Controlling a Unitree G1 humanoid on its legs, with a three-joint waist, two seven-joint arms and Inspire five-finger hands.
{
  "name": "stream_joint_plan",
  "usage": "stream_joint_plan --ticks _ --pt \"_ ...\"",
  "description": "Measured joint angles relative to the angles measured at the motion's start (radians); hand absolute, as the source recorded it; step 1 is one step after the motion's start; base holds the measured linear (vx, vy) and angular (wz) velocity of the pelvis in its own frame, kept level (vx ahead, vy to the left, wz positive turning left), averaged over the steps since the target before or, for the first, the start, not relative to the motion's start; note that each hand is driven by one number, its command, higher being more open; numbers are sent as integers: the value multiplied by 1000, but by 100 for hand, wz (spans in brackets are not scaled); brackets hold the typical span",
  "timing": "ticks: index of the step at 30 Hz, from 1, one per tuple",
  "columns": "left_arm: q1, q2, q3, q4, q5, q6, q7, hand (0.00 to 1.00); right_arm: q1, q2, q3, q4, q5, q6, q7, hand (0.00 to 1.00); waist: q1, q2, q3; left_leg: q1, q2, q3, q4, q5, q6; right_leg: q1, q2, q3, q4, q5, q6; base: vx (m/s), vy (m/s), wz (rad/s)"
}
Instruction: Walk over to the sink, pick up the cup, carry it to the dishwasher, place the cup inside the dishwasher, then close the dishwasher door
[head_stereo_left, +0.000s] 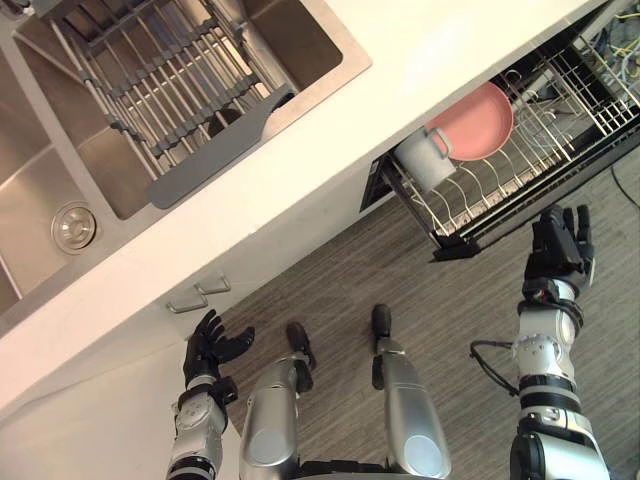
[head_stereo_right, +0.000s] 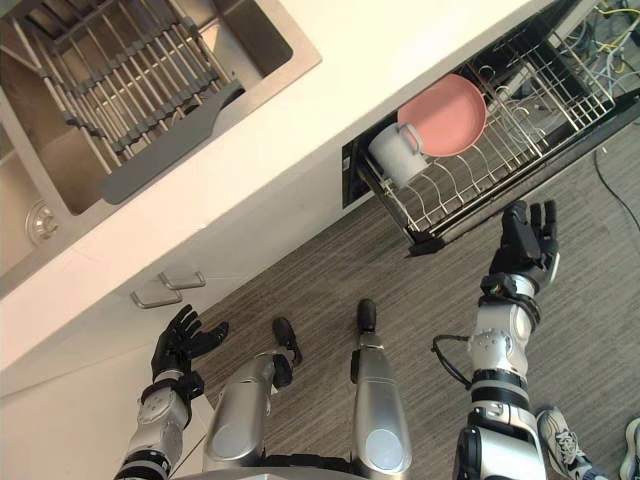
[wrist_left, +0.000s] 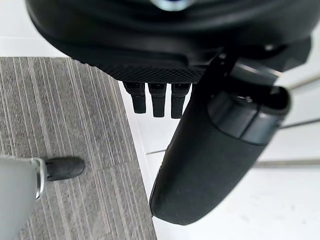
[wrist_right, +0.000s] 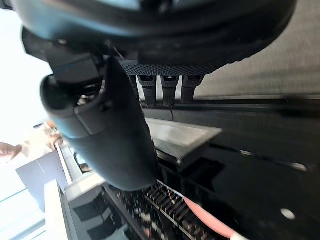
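White worktop (head_stereo_left: 430, 70) runs across the scene, with a steel sink (head_stereo_left: 300, 40) sunk in its left end and a grey drain rack (head_stereo_left: 160, 90) laid over it. Below the worktop's near edge we note the dishwasher (head_stereo_left: 480, 232) open, its wire basket pulled out. In the basket a pink plate (head_stereo_left: 475, 122) lies nearly flat, with the pale cup (head_stereo_left: 425, 160) at the basket's left end just beside it. We log the right hand (head_stereo_left: 560, 245) raised near the dishwasher's dark front, fingers straight and spread, empty, and the left hand (head_stereo_left: 210, 345) low by the cabinet handles (head_stereo_left: 200, 295), fingers loosely spread, empty.
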Motion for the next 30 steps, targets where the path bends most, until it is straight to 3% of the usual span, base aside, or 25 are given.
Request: stream_joint_plan --ticks 6,16,24,30 --pt "-5 1 -22 8 1 -1 0 90 -181 -74 85 120 18 -9 2 90 20 47 -5 -23 -37 -86 -27 25 8 16 -16 -26 -62 42 9 -8 13 14" --pt "-40 1 -40 43 1 -2 1 90 -404 -208 193 299 -59 19 -61 90 52 89 -1 -78 -59 -174 -10 42 16 45 -23 -78 -155 103 9 -35 -2 15" --pt "-39 8 -39 41 0 -4 3 90 -595 -274 265 461 -317 136 -111 90 57 92 -2 -94 -66 -227 8 41 16 56 -21 -89 -174 117 7 -12 -7 3" --pt "-43 9 -40 40 -1 -4 4 90 -623 -299 271 501 -410 157 -125 90 54 90 -1 -92 -65 -239 22 40 14 80 -19 -102 -193 128 5 -35 -9 5"
